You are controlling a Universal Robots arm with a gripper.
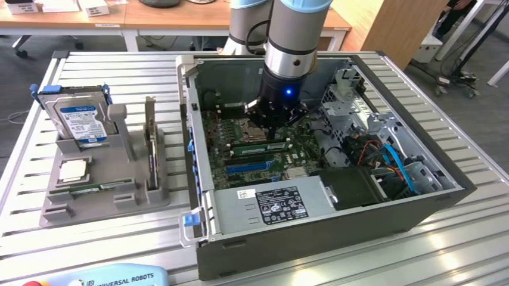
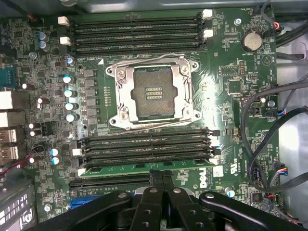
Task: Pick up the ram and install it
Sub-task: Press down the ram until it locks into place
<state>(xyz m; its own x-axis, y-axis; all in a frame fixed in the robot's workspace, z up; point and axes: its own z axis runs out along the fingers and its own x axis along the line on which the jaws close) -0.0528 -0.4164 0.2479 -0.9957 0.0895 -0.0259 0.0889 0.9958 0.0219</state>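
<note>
Slatted metal tabletop (image 1: 445, 238) filled the exterior view, with wooden desks along the top edge of the frame. At the centre lay an open computer case (image 1: 318, 235), its green motherboard (image 1: 238, 134) exposed. The arm (image 1: 294, 36) came down from the top centre into the case, and its gripper (image 1: 269, 132) sat low over the board, just above a green stick lying in the memory slots, the ram (image 1: 258, 146). At the left of the frame a grey holder (image 1: 104, 190) carried a silver hard drive (image 1: 80, 119) with a blue label standing upright, a small square processor chip (image 1: 73, 171) lying flat, and another thin board (image 1: 149, 146) standing on edge.

In the wrist view the motherboard (image 2: 231, 62) spread across the frame, with the empty processor socket (image 2: 153, 90) at centre. One bank of dark memory slots (image 2: 137, 33) ran across above the socket, and a second bank (image 2: 147, 147) below it. The ram (image 2: 125, 168) lay seated in the lowest slot of that second bank, a narrow green strip running across the frame. The gripper (image 2: 161, 180) rose from the bottom centre, its black fingers (image 2: 156, 179) pressed together, their tips just at the ram's edge; whether they touched it could not be told. Nothing was clasped between them. Black cables (image 2: 262, 120) looped at the right of the frame.
</note>
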